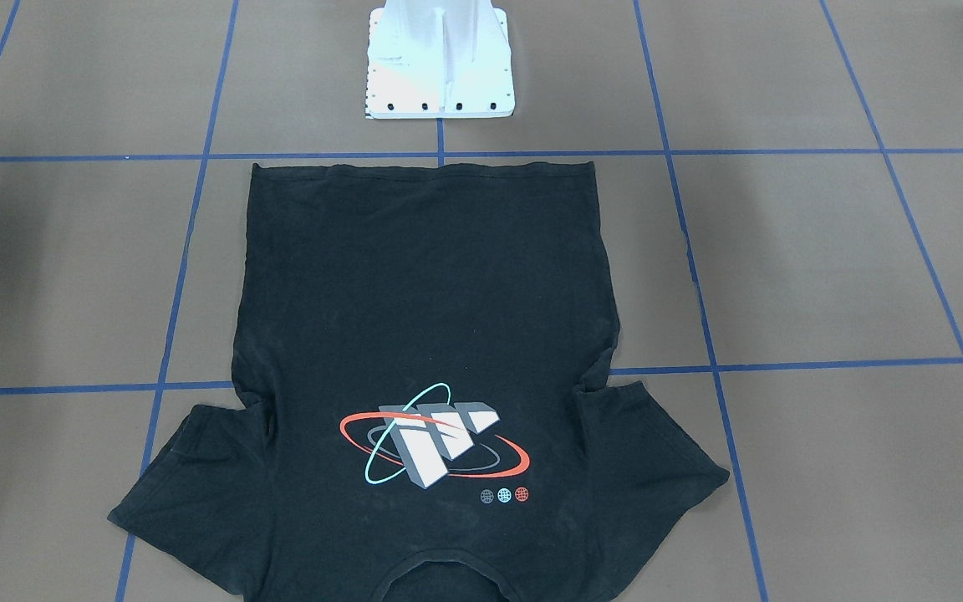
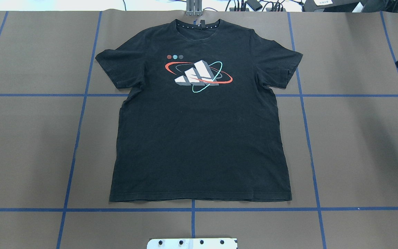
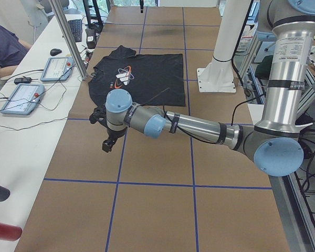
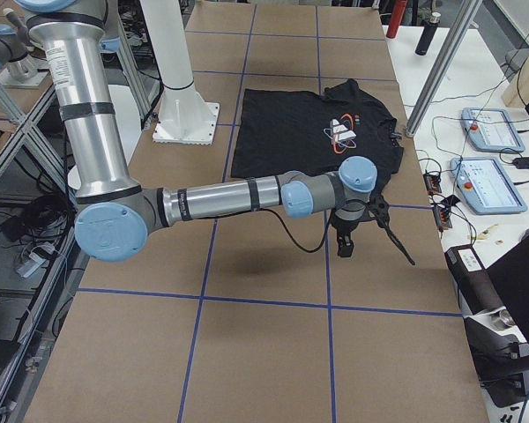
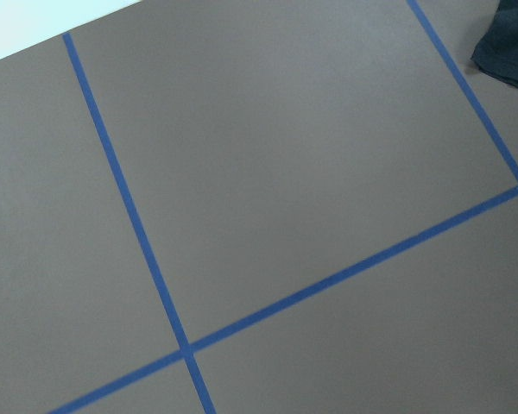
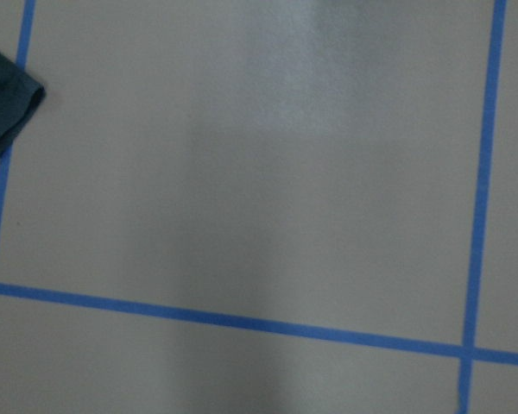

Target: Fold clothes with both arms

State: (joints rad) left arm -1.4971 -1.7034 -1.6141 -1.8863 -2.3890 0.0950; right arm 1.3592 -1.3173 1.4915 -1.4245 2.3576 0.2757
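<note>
The black T-shirt (image 2: 199,138) lies flat and unfolded on the brown table, print up, collar toward the far edge and hem toward the robot's base; it also shows in the front-facing view (image 1: 423,293). My left arm (image 3: 199,126) reaches out over bare table to the shirt's left, and its gripper (image 3: 107,143) hangs above the table, apart from the shirt. My right arm (image 4: 220,198) mirrors it, its gripper (image 4: 344,245) above bare table past the shirt's right sleeve. Whether either gripper is open or shut I cannot tell. Each wrist view catches only a sleeve corner (image 5: 509,43) (image 6: 4,103).
The white pedestal base (image 1: 440,67) stands just behind the shirt's hem. Blue tape lines (image 2: 306,138) grid the table. A side bench with teach pendants (image 3: 21,97) and a seated person (image 3: 5,47) runs along the far edge, and an aluminium post (image 3: 68,37) stands there.
</note>
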